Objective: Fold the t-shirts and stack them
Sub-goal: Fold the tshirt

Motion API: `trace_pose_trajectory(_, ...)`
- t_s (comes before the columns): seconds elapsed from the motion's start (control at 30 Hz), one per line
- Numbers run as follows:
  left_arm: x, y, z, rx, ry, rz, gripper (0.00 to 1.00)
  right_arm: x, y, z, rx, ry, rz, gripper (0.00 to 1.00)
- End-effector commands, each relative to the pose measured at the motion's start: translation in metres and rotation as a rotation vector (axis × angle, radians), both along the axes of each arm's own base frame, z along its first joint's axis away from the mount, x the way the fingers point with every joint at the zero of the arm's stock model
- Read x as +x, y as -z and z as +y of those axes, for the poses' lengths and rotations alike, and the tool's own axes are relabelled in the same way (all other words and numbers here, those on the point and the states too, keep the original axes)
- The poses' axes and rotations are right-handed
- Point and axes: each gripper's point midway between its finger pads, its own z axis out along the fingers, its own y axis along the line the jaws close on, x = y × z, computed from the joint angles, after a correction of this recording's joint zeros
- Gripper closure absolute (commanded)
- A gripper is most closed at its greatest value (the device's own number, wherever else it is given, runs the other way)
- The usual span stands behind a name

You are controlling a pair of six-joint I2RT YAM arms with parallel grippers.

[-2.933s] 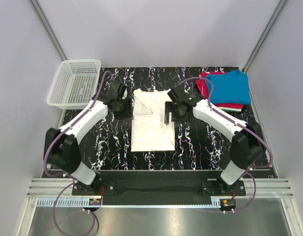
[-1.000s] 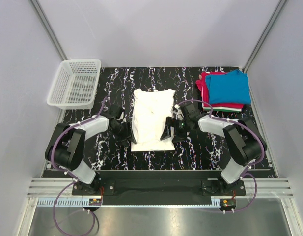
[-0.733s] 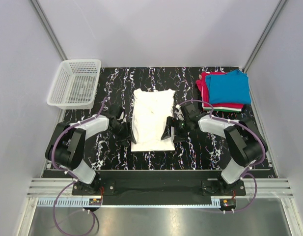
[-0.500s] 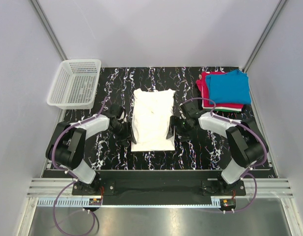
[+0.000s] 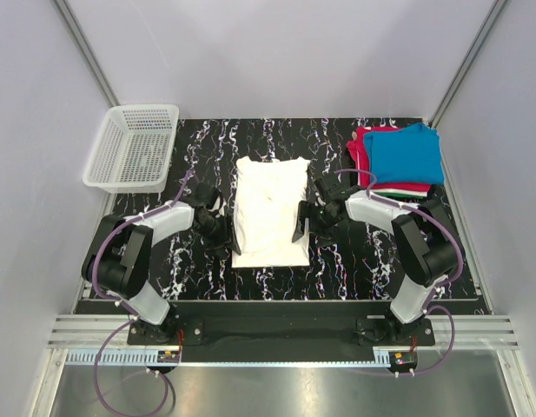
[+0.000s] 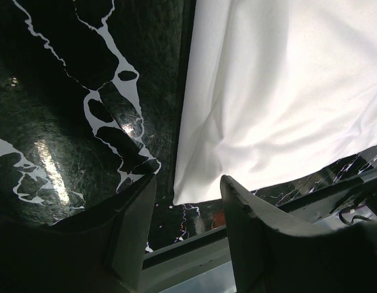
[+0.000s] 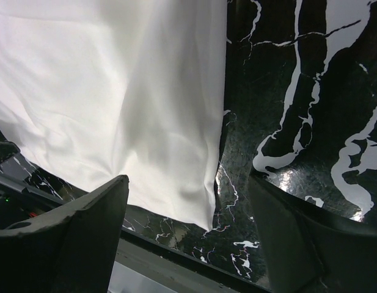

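Since the left claw (image 5: pixel 221 233) and right claw (image 5: pixel 300 224) both hang with jaws apart and empty beside the near corners of the folded white t-shirt (image 5: pixel 268 208) at the middle of the desk (image 5: pixel 359 261), either may pinch only the top layer, skewing the fold.

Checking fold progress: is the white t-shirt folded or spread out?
Folded: the white t-shirt lies as a narrow rectangle, with no sleeves sticking out.

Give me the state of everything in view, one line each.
white t-shirt: folded, flat on the table.
red t-shirt: folded, far right.
blue t-shirt: folded, lying on the red one.
basket: upright, far left.
left gripper: open, at the white shirt's left edge.
right gripper: open, at its right edge.
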Motion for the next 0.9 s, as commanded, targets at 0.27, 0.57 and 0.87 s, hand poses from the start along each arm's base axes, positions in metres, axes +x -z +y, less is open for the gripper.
trace_pose_trajectory(0.27,-0.023,0.022,0.015,0.061,0.014,0.066,0.46,-0.053,0.033,-0.021,-0.128,0.015,0.138,0.17)
trace_pose_trajectory(0.57,-0.037,0.022,0.012,0.028,0.016,0.101,0.46,-0.066,0.030,-0.009,-0.147,-0.008,0.147,0.18)
trace_pose_trajectory(0.87,-0.042,0.027,0.012,0.028,0.026,0.122,0.46,-0.069,0.037,-0.009,-0.161,-0.011,0.171,0.18)
